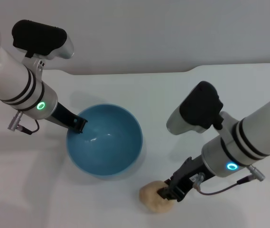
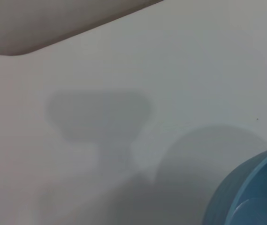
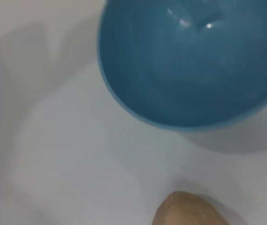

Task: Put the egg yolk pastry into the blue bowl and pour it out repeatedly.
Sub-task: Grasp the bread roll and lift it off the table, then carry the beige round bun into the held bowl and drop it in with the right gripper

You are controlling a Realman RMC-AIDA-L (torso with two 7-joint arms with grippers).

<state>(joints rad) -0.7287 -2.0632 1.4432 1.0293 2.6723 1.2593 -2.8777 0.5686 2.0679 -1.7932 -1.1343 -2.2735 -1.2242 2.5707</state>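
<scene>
Head view first: the blue bowl (image 1: 104, 140) sits empty on the white table (image 1: 172, 95), and the pastry (image 1: 154, 196) lies on the table just off the bowl's rim at about five o'clock, not in it. The right gripper (image 1: 169, 192) comes in low from the three o'clock side, arm slanting down, its dark fingers closing on the pastry's near flank. The left gripper (image 1: 79, 125) reaches in from ten o'clock and is pinched onto the bowl's rim at nine o'clock, one finger inside, one out. That pale ball looks soft and light, dented already, so I'd say it wants a gentle squeeze across its middle; too hard and it will squash or crumble. The bowl looks glossy and stiff, likely slippery at the rim, so a firm hold there seems wise. Left wrist view: only a slice of the bowl (image 2: 250, 192) shows over bare table (image 2: 124, 70) with soft shadows; no fingers visible. Right wrist view: the bowl's inside (image 3: 194, 65) is bare, and the pastry's (image 3: 189, 211) rounded top peeks in at the six o'clock edge, apart from the bowl; no fingers show here either.
</scene>
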